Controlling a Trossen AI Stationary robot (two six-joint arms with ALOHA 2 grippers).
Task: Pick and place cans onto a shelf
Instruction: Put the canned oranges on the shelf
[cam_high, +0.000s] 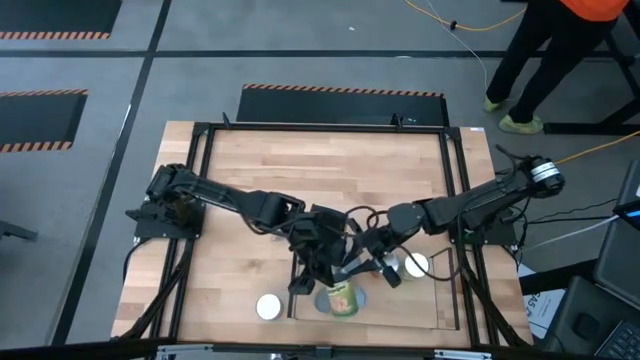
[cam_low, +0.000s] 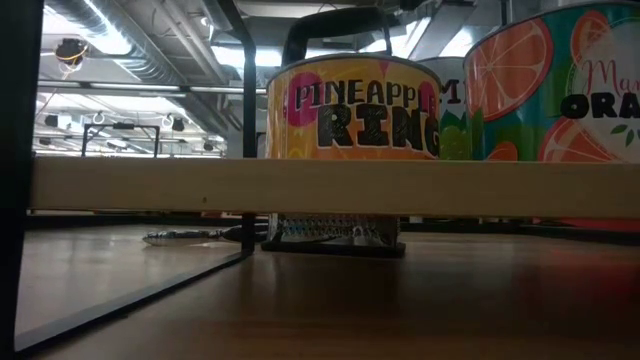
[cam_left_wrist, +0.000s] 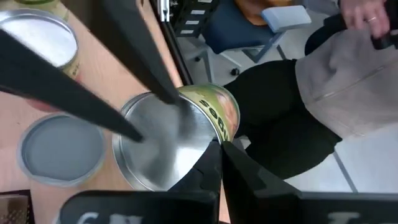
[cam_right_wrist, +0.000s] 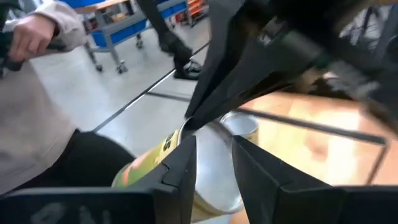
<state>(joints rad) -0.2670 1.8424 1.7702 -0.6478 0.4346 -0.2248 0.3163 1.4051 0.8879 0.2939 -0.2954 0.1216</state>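
Note:
A green-and-yellow can (cam_high: 343, 297) with a silver top (cam_left_wrist: 158, 149) sits tilted near the table's near edge, between both grippers. My right gripper (cam_right_wrist: 214, 165) is part open at its rim. My left gripper (cam_left_wrist: 219, 152) is shut, its tips at the can's rim. In the low view two cans, one pineapple (cam_low: 350, 110) and one orange (cam_low: 560, 90), stand on their bases on the shelf's light-wood board (cam_low: 330, 187). In the high view two white-topped cans (cam_high: 268, 306) (cam_high: 415, 265) flank the grippers. My left gripper touches the can's upper rim (cam_right_wrist: 188, 127) with its shut fingertips, slanting down from the table's left. My right gripper has the can's top edge between its two fingers (cam_left_wrist: 134, 130), slanting down from the right. One finger is by the label (cam_right_wrist: 146, 165), the other over the silver top. The can is tilted, and its bottom is hidden.
Two more cans (cam_left_wrist: 37, 37) (cam_left_wrist: 59, 149) stand close beside the tilted one. Black frame rails (cam_high: 455, 200) run along the wood. A seated person's legs (cam_left_wrist: 280, 124) are just past the near edge. Another person (cam_high: 545, 50) stands beyond the far right corner.

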